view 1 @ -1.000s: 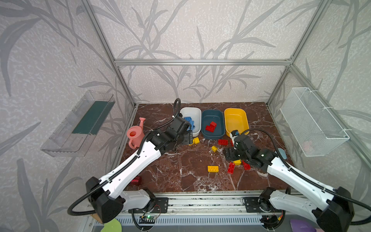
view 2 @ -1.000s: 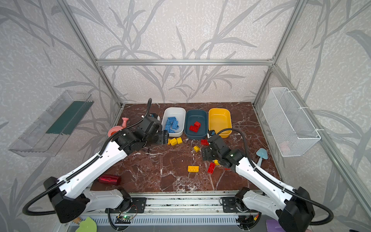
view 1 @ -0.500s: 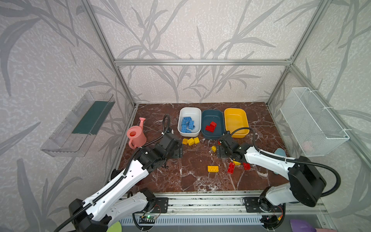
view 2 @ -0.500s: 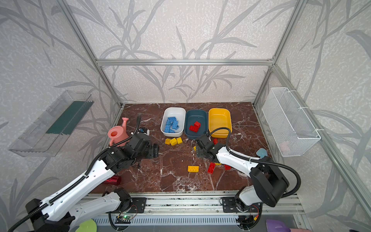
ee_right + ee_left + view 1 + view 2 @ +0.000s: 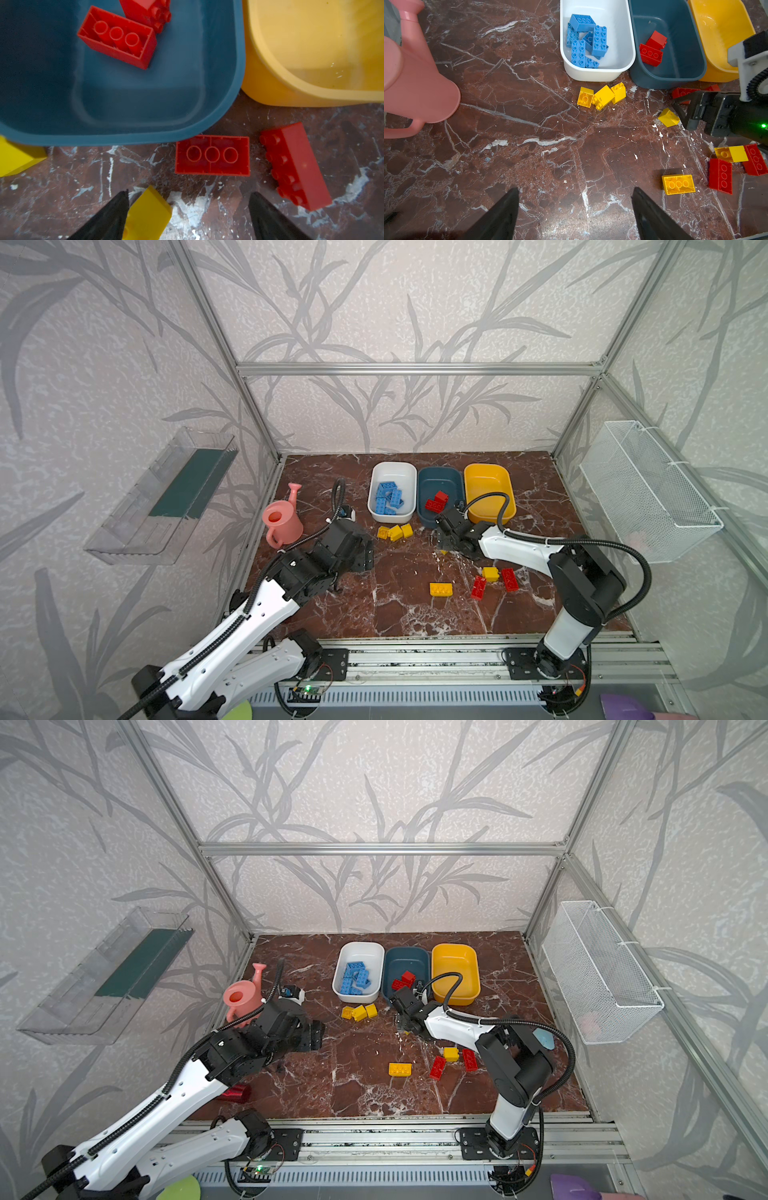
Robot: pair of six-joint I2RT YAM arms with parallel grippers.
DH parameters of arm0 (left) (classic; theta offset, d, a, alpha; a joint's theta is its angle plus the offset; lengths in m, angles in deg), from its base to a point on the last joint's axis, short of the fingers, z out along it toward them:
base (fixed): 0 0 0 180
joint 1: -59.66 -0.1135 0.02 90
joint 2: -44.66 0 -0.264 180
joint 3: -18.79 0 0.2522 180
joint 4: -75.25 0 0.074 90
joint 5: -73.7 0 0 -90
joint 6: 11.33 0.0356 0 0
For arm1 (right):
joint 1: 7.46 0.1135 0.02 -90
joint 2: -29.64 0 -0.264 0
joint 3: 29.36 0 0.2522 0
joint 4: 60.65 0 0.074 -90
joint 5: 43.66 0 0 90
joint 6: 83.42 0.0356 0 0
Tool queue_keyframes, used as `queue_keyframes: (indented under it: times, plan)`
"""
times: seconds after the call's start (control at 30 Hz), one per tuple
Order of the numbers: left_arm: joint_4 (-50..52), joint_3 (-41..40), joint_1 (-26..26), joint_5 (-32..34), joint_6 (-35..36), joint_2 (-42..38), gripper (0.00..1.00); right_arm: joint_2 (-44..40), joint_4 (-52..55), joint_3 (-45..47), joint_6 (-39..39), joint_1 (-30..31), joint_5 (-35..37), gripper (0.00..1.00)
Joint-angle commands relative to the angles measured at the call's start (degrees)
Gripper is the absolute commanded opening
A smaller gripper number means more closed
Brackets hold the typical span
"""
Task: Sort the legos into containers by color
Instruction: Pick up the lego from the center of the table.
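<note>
Quick rundown, using the teal tub (image 5: 440, 481) at the back of the surface (image 5: 399, 614) as the anchor. In both top views the white tub (image 5: 405, 477) is pressed against its left side and the yellow tub (image 5: 488, 489) against its right. The teal tub has two red legos (image 5: 116, 37) in it, and the white tub holds a heap of blue legos (image 5: 583, 45).

Right in front of the teal tub's near wall, two more red bricks (image 5: 212, 155) lie on the surface, one belly-up and one tipped on its side. The right end effector (image 5: 188, 195) hangs low over that spot, released, fingers spread wide and gripping nothing. A small yellow brick (image 5: 147, 212) lies between the fingers, tight up by one of them. I can't tell if it's touching.

Just front-left of the teal tub, three yellow bricks (image 5: 395, 531) huddle together. Further out in front there's a yellow oblong (image 5: 440, 589), then a yellow square (image 5: 490, 573) between two red oblongs (image 5: 478, 587).

The left end effector (image 5: 575, 190) is well off to the teal tub's front-left over bare surface, also released and empty. A pink watering can (image 5: 282, 522) stands far to the teal tub's left.
</note>
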Motion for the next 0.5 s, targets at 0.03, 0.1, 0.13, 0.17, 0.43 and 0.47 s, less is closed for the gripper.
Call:
queue_keyframes:
  times: [0.03, 0.1, 0.13, 0.17, 0.43, 0.47]
  plan:
    - [-0.3, -1.6, -0.3, -0.3, 1.5, 0.8, 0.85, 1.8, 0.3, -1.8, 1.7, -0.6, 3.1, 0.91]
    - [-0.1, -1.7, -0.4, -0.5, 1.4, 1.1, 0.85, 2.3, 0.2, -1.6, 1.9, -1.2, 3.2, 0.91]
    - [0.0, -1.8, -0.4, -0.5, 1.3, 1.2, 0.84, 2.4, 0.1, -1.5, 2.0, -1.4, 3.2, 0.91]
    - [0.0, -1.8, -0.4, -0.6, 1.2, 1.0, 0.85, 2.5, 0.0, -1.3, 2.1, -1.8, 3.2, 0.91]
    - [-0.8, -2.6, -0.6, -0.5, 1.2, 0.4, 0.84, 4.4, -1.7, -1.4, 1.0, -3.4, 1.2, 0.87]
    - [-0.7, -2.6, -0.7, -0.6, 1.2, 0.5, 0.84, 4.7, -1.7, -1.7, 0.7, -3.4, 1.1, 0.85]
